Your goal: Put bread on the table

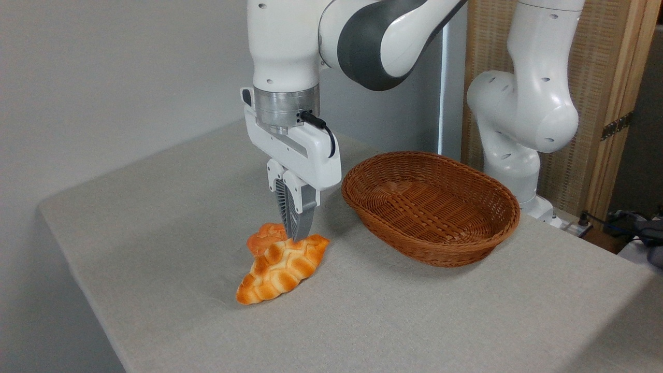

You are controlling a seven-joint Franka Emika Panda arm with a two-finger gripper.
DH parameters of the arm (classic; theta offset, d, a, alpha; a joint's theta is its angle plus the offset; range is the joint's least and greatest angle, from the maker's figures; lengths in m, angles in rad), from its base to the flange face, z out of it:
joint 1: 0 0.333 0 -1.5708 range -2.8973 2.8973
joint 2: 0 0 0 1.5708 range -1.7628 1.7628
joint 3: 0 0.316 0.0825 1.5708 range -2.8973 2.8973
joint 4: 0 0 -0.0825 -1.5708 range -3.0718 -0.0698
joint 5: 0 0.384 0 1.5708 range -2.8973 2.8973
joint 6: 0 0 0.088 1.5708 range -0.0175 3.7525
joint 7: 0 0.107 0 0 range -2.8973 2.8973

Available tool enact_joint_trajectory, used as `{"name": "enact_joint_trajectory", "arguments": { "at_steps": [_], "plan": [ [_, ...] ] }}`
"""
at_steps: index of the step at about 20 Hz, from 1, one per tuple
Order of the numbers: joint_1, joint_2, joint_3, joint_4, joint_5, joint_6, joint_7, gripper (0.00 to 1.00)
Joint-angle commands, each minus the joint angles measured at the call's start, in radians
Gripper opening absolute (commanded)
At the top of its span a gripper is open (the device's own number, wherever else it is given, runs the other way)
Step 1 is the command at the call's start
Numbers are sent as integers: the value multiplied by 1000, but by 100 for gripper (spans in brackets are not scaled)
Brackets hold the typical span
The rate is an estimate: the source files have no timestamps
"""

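Well in from the left edge of the table (pixel 155 217), the bread (pixel 282 269) lies flat on the grey cloth, one pointed end toward the front edge. Behind it, touching, sits a small orange bun (pixel 263 237). The gripper (pixel 295 239) points straight down with its fingertips at the loaf's rear top edge; the two fingers look pressed together, with nothing between them. A brown wicker basket (pixel 430 207) stands toward the right edge, well apart from the bread.

Bread (pixel 282 269) on table (pixel 414 311), claw (pixel 296 237) above
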State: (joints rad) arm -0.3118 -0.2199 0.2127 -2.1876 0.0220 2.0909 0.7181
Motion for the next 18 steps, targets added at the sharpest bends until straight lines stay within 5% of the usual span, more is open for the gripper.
{"name": "enact_joint_trajectory", "arguments": {
  "at_steps": [1,18],
  "plan": [
    [-6,5,4,11,-8,1,-2,100],
    [-6,4,4,11,-8,-3,-14,100]
  ]
}}
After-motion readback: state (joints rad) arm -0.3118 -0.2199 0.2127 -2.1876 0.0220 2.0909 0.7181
